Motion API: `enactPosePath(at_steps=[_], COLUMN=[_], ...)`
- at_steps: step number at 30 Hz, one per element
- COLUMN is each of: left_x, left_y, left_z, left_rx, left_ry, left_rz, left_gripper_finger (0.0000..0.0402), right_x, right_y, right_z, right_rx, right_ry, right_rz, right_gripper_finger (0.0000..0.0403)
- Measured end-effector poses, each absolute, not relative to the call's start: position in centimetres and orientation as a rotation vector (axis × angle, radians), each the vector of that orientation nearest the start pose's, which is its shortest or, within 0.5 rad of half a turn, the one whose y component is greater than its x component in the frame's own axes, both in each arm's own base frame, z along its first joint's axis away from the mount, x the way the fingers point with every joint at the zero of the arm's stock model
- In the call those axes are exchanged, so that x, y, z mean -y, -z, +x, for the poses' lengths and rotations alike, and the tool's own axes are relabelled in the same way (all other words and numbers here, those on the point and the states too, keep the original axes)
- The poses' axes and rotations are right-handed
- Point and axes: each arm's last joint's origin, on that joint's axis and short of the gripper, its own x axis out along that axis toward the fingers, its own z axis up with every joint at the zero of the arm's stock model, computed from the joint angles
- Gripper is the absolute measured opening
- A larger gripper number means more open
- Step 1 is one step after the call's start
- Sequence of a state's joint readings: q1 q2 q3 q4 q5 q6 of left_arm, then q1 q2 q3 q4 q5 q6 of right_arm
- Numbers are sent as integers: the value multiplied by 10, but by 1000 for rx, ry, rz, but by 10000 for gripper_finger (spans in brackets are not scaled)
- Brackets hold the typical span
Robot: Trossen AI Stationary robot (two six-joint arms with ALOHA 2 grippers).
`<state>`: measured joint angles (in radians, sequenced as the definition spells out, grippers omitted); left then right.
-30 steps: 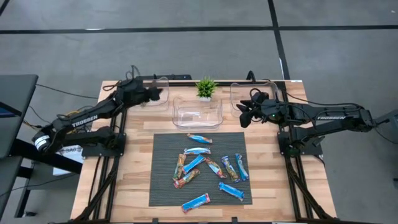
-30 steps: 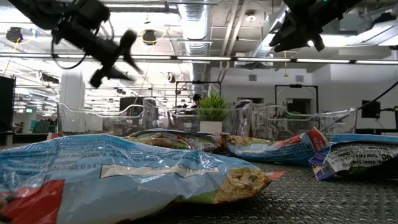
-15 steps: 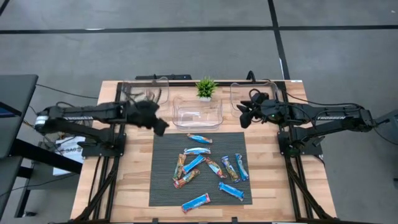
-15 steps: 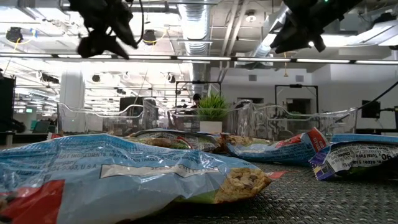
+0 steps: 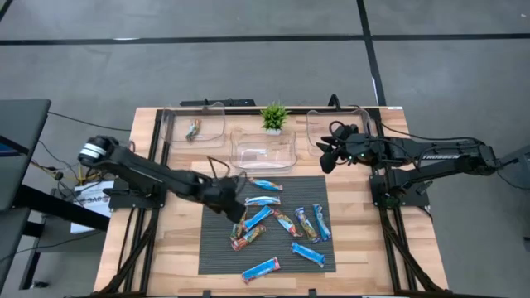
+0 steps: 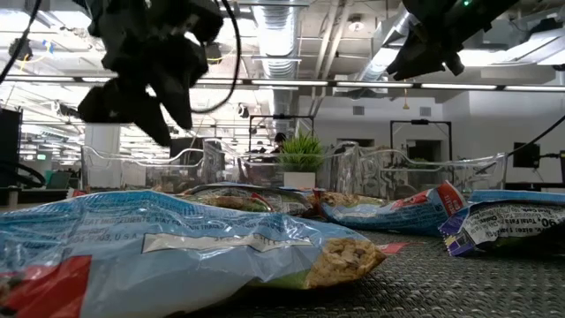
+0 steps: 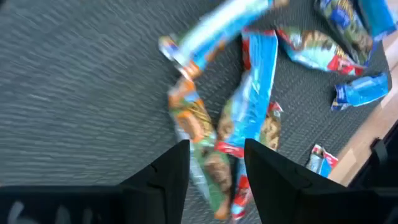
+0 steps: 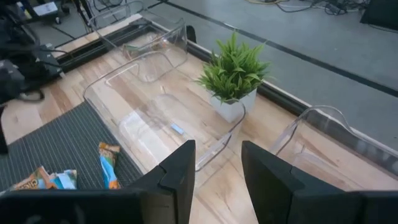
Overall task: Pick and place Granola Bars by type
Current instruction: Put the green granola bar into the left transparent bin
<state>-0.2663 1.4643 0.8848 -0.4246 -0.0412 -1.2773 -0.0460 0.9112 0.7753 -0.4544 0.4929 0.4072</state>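
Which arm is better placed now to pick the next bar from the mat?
Left. The left gripper is open over the mat's left part, right above an orange-green bar. The right gripper hangs open by the right bin, away from the bars.

A dark ribbed mat [image 5: 217,248] covers the wooden table's [image 5: 178,248] centre. Along the upper edge sit three clear plastic bins [image 5: 263,159], with a small potted plant [image 5: 273,117] between them.
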Motion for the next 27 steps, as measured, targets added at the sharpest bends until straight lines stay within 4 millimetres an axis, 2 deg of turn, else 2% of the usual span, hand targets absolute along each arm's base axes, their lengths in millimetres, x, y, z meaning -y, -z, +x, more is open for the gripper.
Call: enactPosePath(at_steps=[6, 9, 18, 22, 27], left_x=[89, 91, 87, 89, 92], left_y=[-175, -165, -159, -148, -137], left_z=[287, 288, 284, 287, 299], left_rx=[-985, -1022, -1038, -1081, -1057], left_ry=[-453, -476, -566, -549, -484], left_rz=[-1057, -1046, -980, -967, -983], left_gripper_finger=[145, 145, 145, 145, 145], right_x=[22, 22, 22, 21, 21], right_y=[-285, -285, -286, -286, -286], right_z=[185, 185, 186, 186, 186], right_rx=[-489, -489, -489, -489, -488], right_ry=[604, 602, 601, 598, 599], right_rz=[238, 238, 239, 240, 240], right_gripper_finger=[123, 123, 123, 123, 123])
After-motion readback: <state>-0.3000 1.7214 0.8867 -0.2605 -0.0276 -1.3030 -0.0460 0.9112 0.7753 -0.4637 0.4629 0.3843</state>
